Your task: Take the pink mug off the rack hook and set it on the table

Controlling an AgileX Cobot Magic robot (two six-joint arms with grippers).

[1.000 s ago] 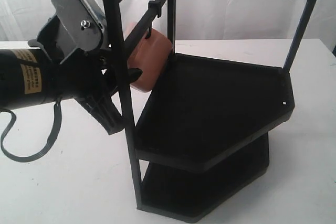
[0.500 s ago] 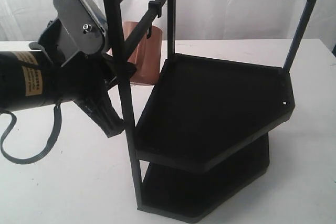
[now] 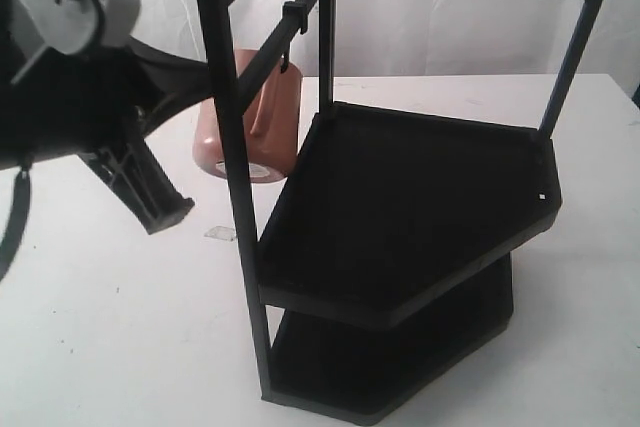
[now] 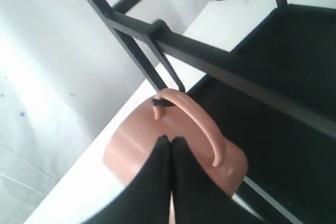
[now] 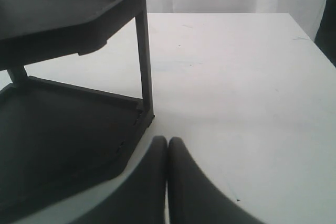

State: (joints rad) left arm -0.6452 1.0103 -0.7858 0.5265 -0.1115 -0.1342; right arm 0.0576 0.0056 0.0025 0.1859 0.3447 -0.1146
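One mug (image 4: 134,140) hangs by its handle on the hook (image 4: 170,72); left claw (image 4: 169,141) pinched closed, empty. I'd widen it, then unhook upward.

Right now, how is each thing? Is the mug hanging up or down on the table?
pink mug: hanging by its handle, mouth tilted downward, not gripped.
rack hook: threaded through the mug's handle.
left end effector: shut, holding nothing, beside the mug.
right end effector: shut, holding nothing, near the rack's foot.
rack: standing upright on the table.
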